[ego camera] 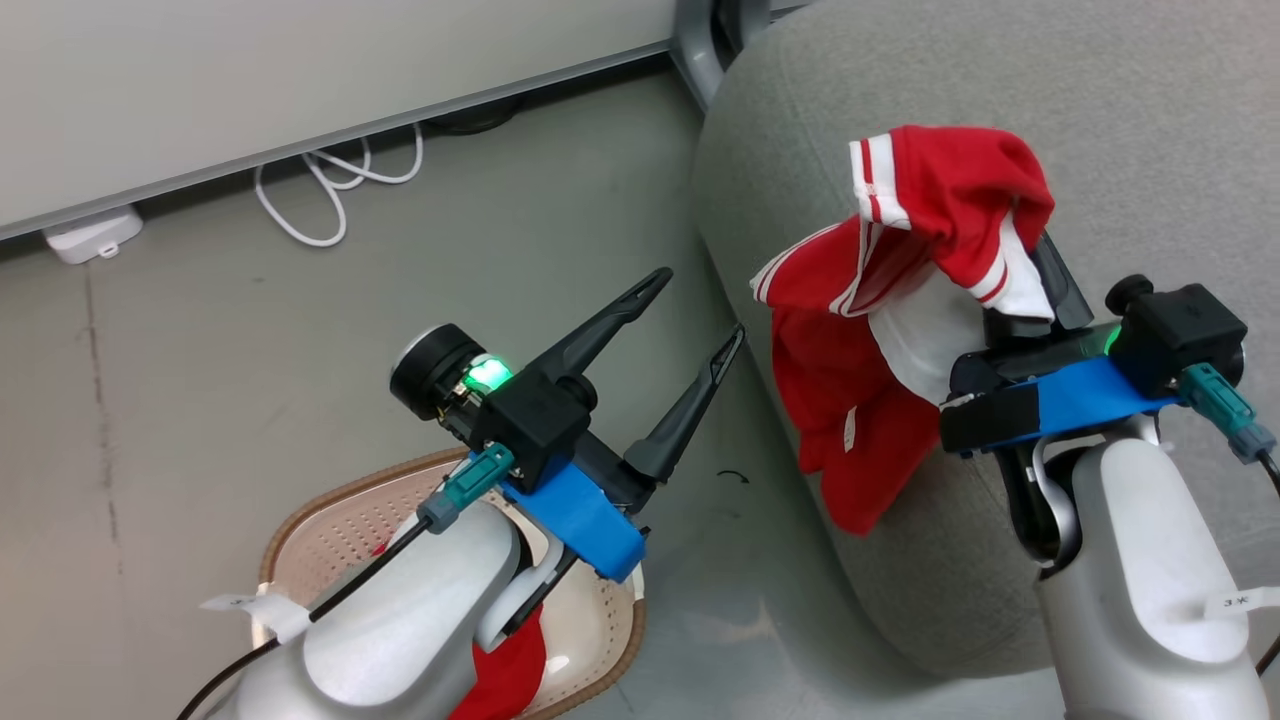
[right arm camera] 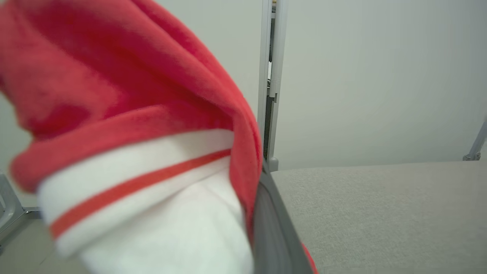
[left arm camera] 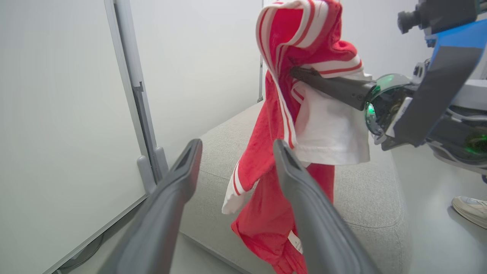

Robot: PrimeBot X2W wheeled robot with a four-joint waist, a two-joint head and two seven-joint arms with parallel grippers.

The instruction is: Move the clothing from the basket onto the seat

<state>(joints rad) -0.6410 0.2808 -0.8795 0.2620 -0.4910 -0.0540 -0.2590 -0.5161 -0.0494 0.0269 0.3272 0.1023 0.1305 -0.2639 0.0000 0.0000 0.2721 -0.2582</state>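
Closest to our head camera are the two pale forearms, at the lower left and lower right of that view.

1. Left gripper: we see its two dark fingers spread wide apart with nothing between them. It hovers above the floor, between the basket and the seat. In the left wrist view the same fingers stand apart and point toward the seat's edge.

2. Right gripper: we see its fingers pressed together and clamped on the held garment, a red piece with a white panel and striped trim. Fabric drapes over the fingertips. In the right wrist view the cloth lies against the lens, with one grey finger beside it.

3. Held garment position: its upper folds are raised over the seat's near edge, and its lower part dangles down beside that edge. We cannot tell whether it touches the upholstery.

4. Second garment: a red fold lies in the basket, partly hidden by our left forearm.

5. Surroundings: a white cable loops on the floor by the wall. A shoe shows at the right edge of the left wrist view.
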